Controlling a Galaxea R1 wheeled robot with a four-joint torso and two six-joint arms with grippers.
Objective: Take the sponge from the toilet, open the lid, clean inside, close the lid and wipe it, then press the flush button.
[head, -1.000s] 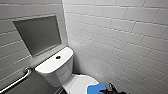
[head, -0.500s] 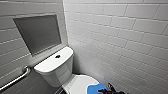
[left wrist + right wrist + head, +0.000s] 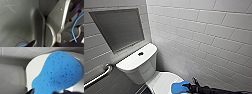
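Note:
The white toilet [image 3: 137, 66] stands in the corner with its lid [image 3: 161, 82] down. The dark round flush button [image 3: 140, 53] sits in the middle of the tank top. A bright blue sponge [image 3: 178, 87] lies on the lid's near right part. My right gripper [image 3: 190, 84] reaches in from the right, open, with its dark fingers spread at the sponge's edge. In the right wrist view the sponge [image 3: 58, 73] looms large and close, lying on the lid [image 3: 36, 68], with the tank [image 3: 11, 79] to its left. The left wrist view looks onto dark parts of the robot itself.
A metal grab bar [image 3: 97, 76] runs along the left wall below a grey recessed panel [image 3: 119, 27]. The white tiled wall [image 3: 204, 37] stands close on the toilet's right side. Dark floor [image 3: 121, 86] lies left of the bowl.

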